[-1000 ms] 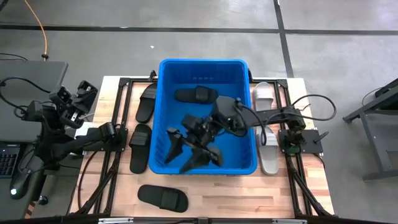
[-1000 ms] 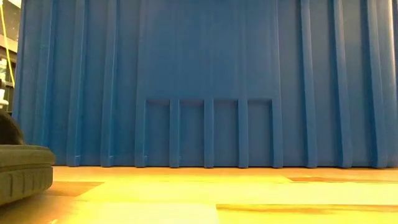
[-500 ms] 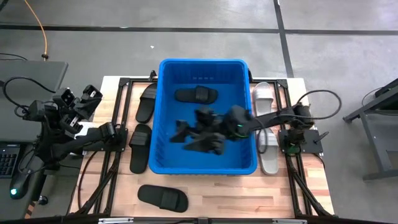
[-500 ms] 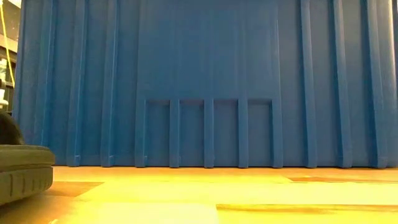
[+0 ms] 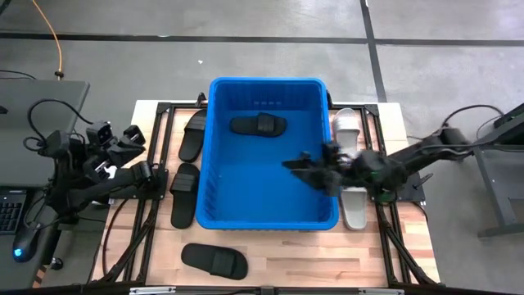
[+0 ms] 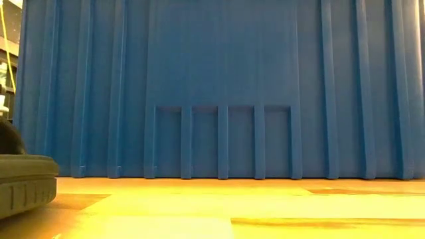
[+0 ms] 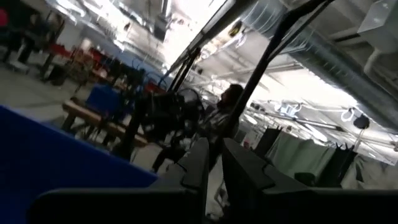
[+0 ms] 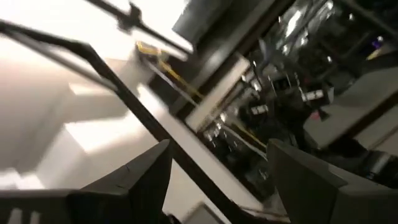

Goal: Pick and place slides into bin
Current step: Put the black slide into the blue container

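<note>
The blue bin (image 5: 214,147) stands mid-table, and its ribbed wall fills the low view (image 6: 219,86). One black slide (image 5: 258,124) lies flat on the bin floor at the far end. My right gripper (image 5: 304,166) hovers open and empty over the bin's right side, tipped up toward the ceiling in its wrist view (image 8: 217,168). My left gripper (image 5: 127,139) is shut and empty, raised off the table's left edge, with a narrow slit between its fingers (image 7: 216,168). Two black slides (image 5: 192,135) (image 5: 184,194) lie on the table left of the bin.
A third black slide (image 5: 214,260) lies near the front edge, and its side shows in the low view (image 6: 23,182). Two light slides (image 5: 348,124) (image 5: 354,205) lie right of the bin, partly under my right arm. A person shows in the room behind (image 7: 227,109).
My right gripper has come down from higher over the bin and swung toward the table's right edge, tipping upward, still open and empty. My left gripper has shifted a little toward the near edge and the bin. The slides have stayed where they were.
</note>
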### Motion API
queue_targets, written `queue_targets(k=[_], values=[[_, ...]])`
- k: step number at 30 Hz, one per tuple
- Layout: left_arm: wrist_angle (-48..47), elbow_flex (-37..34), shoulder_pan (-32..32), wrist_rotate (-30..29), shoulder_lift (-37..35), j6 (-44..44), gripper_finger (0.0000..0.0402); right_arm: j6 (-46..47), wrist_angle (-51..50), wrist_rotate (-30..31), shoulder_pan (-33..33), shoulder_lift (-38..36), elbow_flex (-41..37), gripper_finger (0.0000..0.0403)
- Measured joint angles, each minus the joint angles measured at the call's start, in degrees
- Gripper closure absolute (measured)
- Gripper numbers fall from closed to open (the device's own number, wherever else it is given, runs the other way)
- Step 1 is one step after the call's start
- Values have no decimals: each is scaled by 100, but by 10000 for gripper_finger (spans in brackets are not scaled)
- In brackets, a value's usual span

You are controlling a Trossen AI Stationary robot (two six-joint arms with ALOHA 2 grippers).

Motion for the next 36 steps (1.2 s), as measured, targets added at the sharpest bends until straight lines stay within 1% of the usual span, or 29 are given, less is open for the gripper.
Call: queue_targets(k=[2,5,7,9,12,14,20,23,27,31,34,36], values=[[-98,-12,0,21,60,-85,364,-17,-28,489,190,-407,-458,150],[72,-149,0,94,329,-219,364,-184,-56,1208,482,-849,-943,150],[153,-197,0,118,556,-126,364,-333,93,1488,649,-1108,-1113,150],[490,-199,0,94,759,-62,364,-447,83,1666,769,-1239,-1218,150],[1356,-195,0,-32,1238,193,364,-488,-42,1909,909,-1333,-1271,150],[2019,-195,0,5,1664,165,364,-477,-54,1975,924,-1361,-1264,150],[4277,-195,-2,568,2920,-528,364,-482,-130,2081,924,-1337,-1264,150],[5116,-195,-68,724,3443,-753,364,-518,-143,2148,924,-1339,-1264,150],[5846,-192,-479,688,4023,-892,364,-474,-161,2144,924,-1339,-1264,150],[6216,-202,-1036,504,4545,-837,364,-466,-226,2135,924,-1339,-1264,150],[6377,-188,-1949,62,4639,-370,364,-466,-225,2140,967,-1339,-1264,150],[6227,-189,-2547,-378,4618,-17,364,-466,-230,2190,1018,-1339,-1264,150]])
